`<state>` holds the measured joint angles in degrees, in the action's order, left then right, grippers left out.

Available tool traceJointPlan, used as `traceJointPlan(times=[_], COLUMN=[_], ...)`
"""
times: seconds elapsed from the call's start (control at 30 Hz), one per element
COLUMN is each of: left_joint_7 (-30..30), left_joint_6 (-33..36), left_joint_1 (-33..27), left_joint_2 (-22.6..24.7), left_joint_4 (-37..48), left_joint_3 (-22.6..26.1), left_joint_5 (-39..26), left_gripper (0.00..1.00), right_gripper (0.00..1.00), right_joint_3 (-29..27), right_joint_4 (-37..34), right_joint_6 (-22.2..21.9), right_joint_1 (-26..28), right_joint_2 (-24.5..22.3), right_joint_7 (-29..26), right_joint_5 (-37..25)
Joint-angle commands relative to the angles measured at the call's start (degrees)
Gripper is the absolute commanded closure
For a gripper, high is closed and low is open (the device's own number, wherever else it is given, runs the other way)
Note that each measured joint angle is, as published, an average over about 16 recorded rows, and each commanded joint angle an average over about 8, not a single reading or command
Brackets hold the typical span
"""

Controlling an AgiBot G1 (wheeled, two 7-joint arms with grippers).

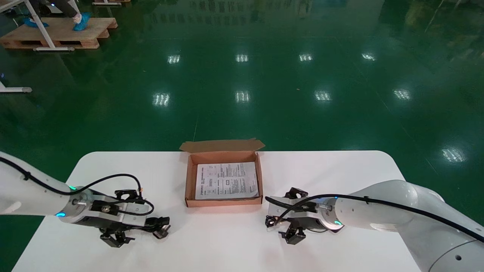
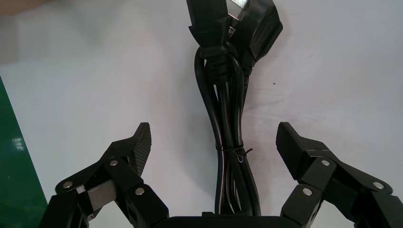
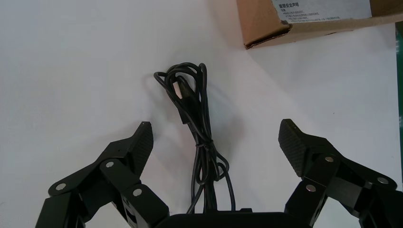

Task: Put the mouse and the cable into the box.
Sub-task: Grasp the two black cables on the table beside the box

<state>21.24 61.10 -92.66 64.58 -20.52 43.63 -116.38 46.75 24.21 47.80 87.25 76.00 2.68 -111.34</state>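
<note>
Left end effector (image 2: 215, 135) spread wide, thick cable bundle (image 2: 228, 118) lying between its fingers on the white surface (image 1: 219, 241), not gripped. Right end effector (image 3: 216, 135) also spread, thin cable bundle (image 3: 199, 123) between its fingers, near the open box (image 1: 224, 202).

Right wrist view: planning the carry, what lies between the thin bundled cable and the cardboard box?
Only bare white table separates the thin cable, under the open right gripper, from the cardboard box; the right wrist view shows it.
</note>
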Motion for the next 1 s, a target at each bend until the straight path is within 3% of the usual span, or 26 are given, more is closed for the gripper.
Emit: traceJointPlan(times=[0.03, 1.0], left_joint_7=[0.0, -0.2], left_joint_6=[0.0, 0.0], left_joint_1=[0.0, -0.1], left_joint_2=[0.0, -0.1], left_joint_4=[0.0, -0.1], left_joint_3=[0.0, -0.2], left_joint_5=[0.1, 0.4], left_gripper=[1.00, 1.00], right_gripper=[1.00, 1.00], right_joint_3=[0.0, -0.1], right_joint_4=[0.0, -0.1], right_joint_6=[0.0, -0.1], right_joint_1=[0.0, 0.0], right_joint_2=[0.0, 0.0], right_joint_7=[0.0, 0.1], right_joint_5=[0.0, 0.0])
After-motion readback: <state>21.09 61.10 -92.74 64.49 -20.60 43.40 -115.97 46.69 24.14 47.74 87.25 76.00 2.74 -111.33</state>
